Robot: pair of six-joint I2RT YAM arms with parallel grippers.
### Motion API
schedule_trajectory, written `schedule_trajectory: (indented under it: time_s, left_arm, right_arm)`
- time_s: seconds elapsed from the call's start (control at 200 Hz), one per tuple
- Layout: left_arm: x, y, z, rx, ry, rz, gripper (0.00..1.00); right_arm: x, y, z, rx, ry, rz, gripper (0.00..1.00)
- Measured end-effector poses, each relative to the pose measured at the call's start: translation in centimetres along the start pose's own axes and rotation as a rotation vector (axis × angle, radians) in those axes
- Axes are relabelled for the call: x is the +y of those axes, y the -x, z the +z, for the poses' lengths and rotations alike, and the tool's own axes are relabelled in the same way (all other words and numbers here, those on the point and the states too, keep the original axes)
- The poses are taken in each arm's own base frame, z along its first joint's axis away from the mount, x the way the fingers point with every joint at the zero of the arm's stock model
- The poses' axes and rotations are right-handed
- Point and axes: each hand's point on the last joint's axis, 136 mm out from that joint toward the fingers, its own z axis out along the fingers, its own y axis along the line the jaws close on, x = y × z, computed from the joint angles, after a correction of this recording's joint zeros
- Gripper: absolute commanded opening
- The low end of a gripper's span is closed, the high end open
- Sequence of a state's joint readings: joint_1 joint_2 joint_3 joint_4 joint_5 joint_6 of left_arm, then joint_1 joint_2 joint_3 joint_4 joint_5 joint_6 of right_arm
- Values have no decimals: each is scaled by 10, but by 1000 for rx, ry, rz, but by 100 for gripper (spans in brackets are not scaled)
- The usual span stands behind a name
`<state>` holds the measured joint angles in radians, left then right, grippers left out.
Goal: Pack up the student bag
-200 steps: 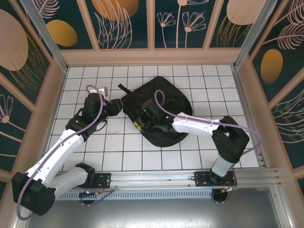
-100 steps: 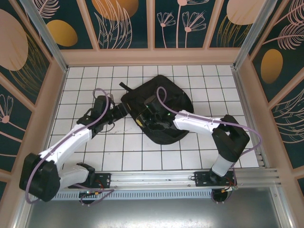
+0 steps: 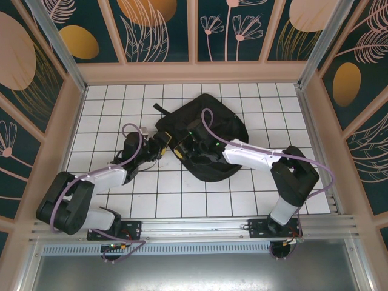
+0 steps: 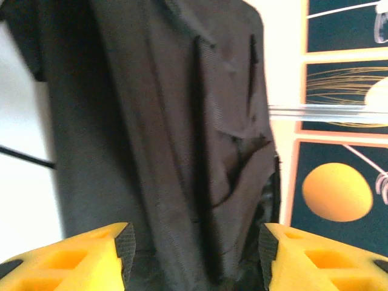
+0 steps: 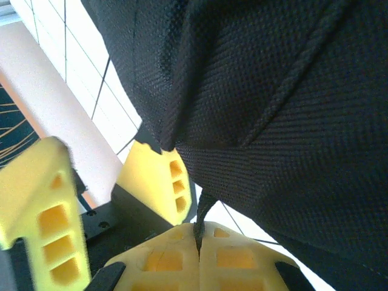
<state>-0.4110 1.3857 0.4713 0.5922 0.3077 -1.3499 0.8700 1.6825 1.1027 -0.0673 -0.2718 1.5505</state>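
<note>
**Grip on the student bag: one side pinched, one side open**

The student bag (image 3: pixel 212 136) lay flat near the middle of the white tiled table (image 3: pixel 121 197), a little toward the far edge, with its small top loop (image 3: pixel 159 110) pointing to the far left corner. Both my arms met at its left, near side.

My right gripper (image 5: pixel 198 233) was pressed together on a thin black tab (image 5: pixel 201 209) hanging from the bag's fabric. The cloth above it was drawn into a taut ridge. I judged this hold was meant to lift or tension that edge so the bag could be opened for packing. Whether the tab was a zipper pull or a strap end, I could not tell.

My left gripper (image 4: pixel 194 248) stood with its fingers spread, a fold of the bag's side panel between them but nothing clamped. I could not tell whether the pads touched the cloth. It sat just beside the right gripper, likely placed to take a second hold and brace the bag against the pull.

I saw nothing to pack nearby, so packing itself looked not yet begun. The soft fabric would probably sag and slip unless both holds were firm.
</note>
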Motion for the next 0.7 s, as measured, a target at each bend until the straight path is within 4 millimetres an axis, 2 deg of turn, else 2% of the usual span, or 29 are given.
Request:
schedule_trajectory:
  time_s: [0.07, 0.28, 0.49, 0.605, 0.701]
  left_arm:
    - [-2, 1, 4, -1, -19, -7, 55]
    - [16, 0, 15, 15, 30, -34, 54]
    - [10, 3, 19, 11, 19, -30, 53]
    - [6, 7, 29, 11, 22, -31, 47]
    - [11, 9, 35, 13, 37, -33, 34]
  right_arm:
    - [1, -1, 0, 5, 7, -2, 0]
    - [3, 0, 0, 9, 15, -1, 0]
    - [3, 0, 0, 14, 16, 0, 0]
    - [4, 0, 0, 14, 17, -1, 0]
    - [4, 0, 1, 15, 19, -1, 0]
